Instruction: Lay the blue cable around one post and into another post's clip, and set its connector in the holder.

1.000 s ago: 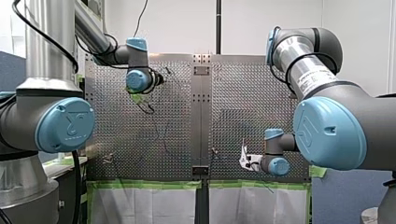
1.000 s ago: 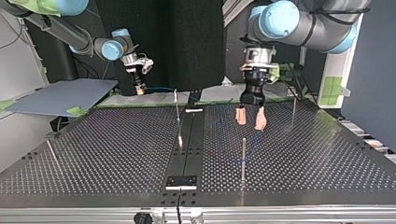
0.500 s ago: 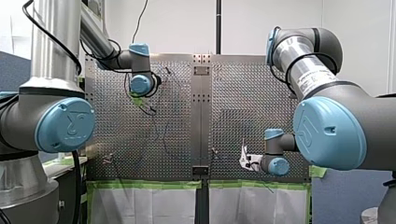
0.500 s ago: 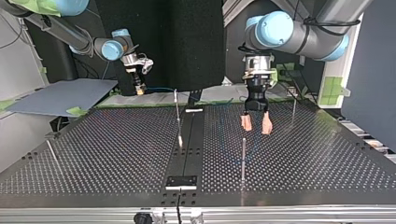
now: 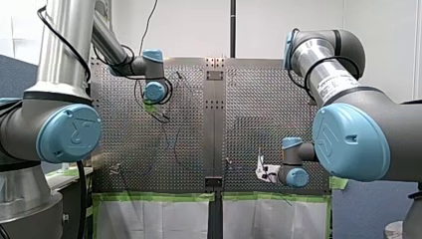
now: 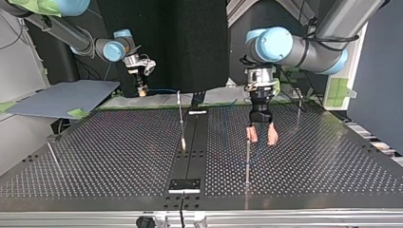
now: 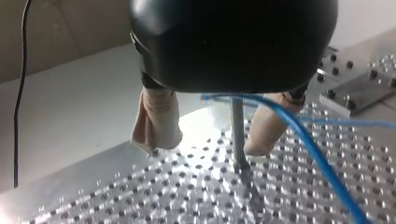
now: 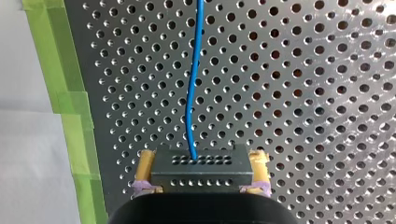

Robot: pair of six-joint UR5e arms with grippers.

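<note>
Two grippers work the cable. In the top view, well to the left of the near post (image 6: 247, 161) and far behind it, my right gripper (image 6: 141, 90) hangs. Its wrist view shows yellow pads (image 8: 145, 165) pinching the black connector (image 8: 201, 169), with the blue cable (image 8: 191, 93) running ahead over the table (image 8: 303, 93). Just behind the post hangs my left gripper (image 6: 262, 136), fingers spread. Its wrist view shows the post standing between beige pads (image 7: 158, 119), the cable passing just beside the post.
</note>
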